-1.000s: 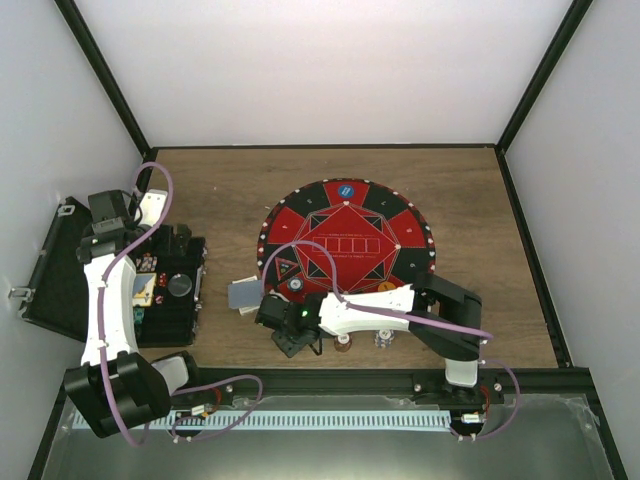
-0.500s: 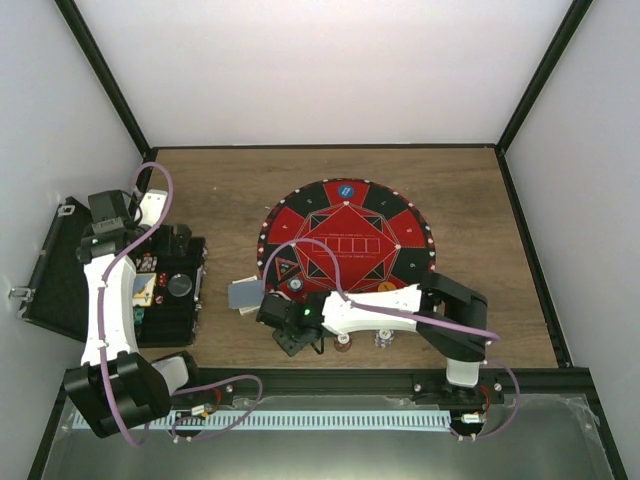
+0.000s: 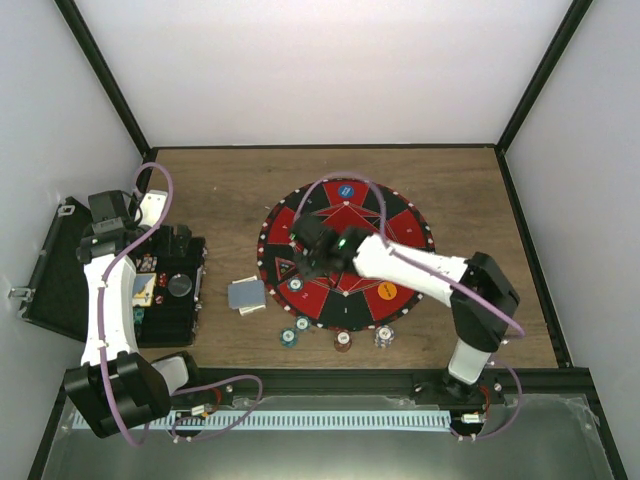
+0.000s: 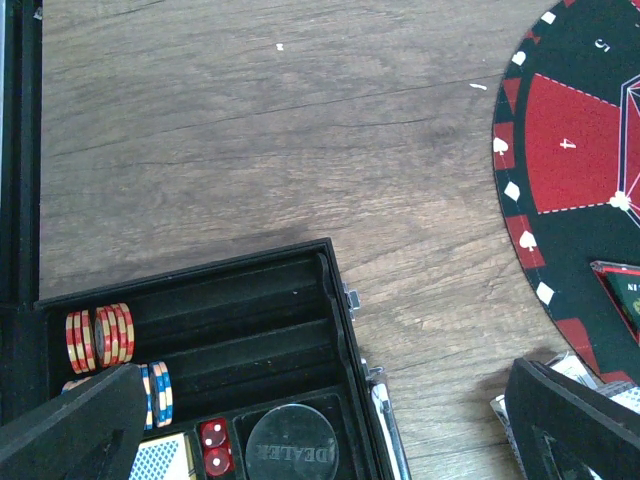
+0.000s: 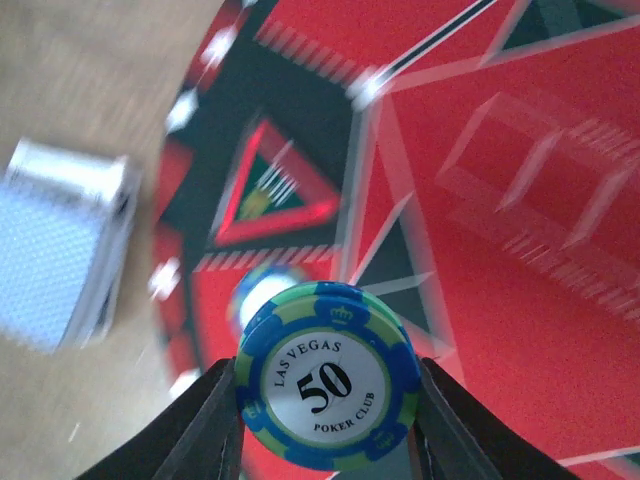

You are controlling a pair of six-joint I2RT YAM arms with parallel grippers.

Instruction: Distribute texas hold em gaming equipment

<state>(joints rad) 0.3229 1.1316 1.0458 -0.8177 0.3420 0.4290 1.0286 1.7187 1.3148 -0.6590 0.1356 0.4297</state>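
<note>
**Right gripper** (image 3: 308, 248): hovering over the left half of the round mat (image 3: 400, 225), near the middle of the counter (image 3: 220, 190). Its fingers (image 5: 200, 432) are pinching a blue-and-green chip (image 5: 327, 388) by the rim. The chip's white face, reading "Las Vegas 50 Poker Club", is showing to the wrist camera. The mat behind it is showing blurred in that view.

**Left gripper** (image 4: 320, 400): hanging over the black case (image 4: 250, 330) at the counter's left edge. The jaws are standing wide apart and gripping nothing.

**Deck of cards** (image 3: 246, 295): lying grey-blue backs up on bare wood between the case and the mat, just off the mat's left rim.

**Loose chips:** sitting in a row on the wood along the near edge, just off the mat's near rim.
- Blue-rimmed chip (image 3: 291, 336), with another small chip close beside it.
- Dark red chip (image 3: 342, 340).
- Pale chip (image 3: 385, 337).
- Whether each is a single chip or a short stack cannot be told.

**Buttons:**
- Blue button (image 3: 346, 190), resting on the mat's sector closest to the far edge.
- Orange button (image 3: 386, 291), resting on a near-right sector, just beside the right arm.

**Case contents:**
- Red-and-yellow chips (image 4: 100, 335), standing on edge in one slot.
- Blue-and-orange chips (image 4: 155, 392), standing in the slot next to them.
- Two red dice (image 4: 213, 447), lying beside a black dealer puck (image 4: 292, 452).
- A patterned blue card back (image 4: 160, 462), showing at the wrist picture's lower margin.
</note>
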